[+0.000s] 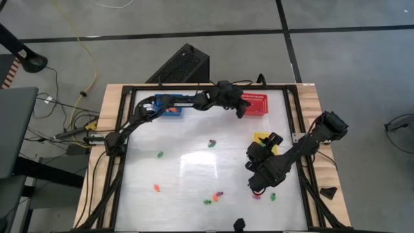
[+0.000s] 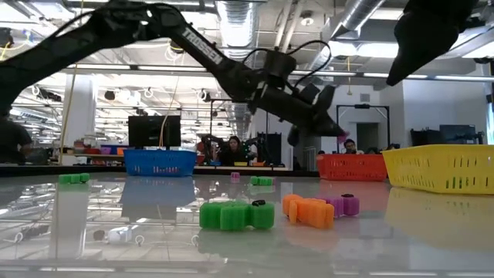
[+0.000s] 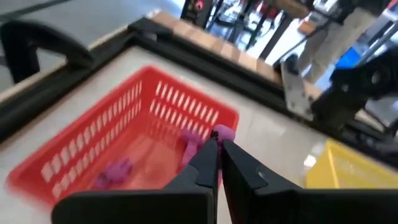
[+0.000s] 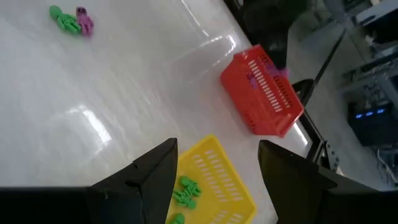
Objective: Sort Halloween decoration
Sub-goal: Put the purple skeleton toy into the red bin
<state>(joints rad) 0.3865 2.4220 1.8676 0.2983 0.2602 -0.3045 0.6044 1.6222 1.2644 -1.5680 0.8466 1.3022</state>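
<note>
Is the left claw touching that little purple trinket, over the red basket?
Touching. The left wrist view shows the left claw shut, with the purple trinket pinched at its fingertips, above the red basket.

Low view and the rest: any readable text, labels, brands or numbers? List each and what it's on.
"TROSSEN": white letters along the left arm in the low view, the only text that reads.
Screens and signs in the room behind the table: too small and blurred to read.
Red basket, yellow basket, blue basket, trinkets: no lettering visible.
High view and both wrist views: no readable text.
</note>
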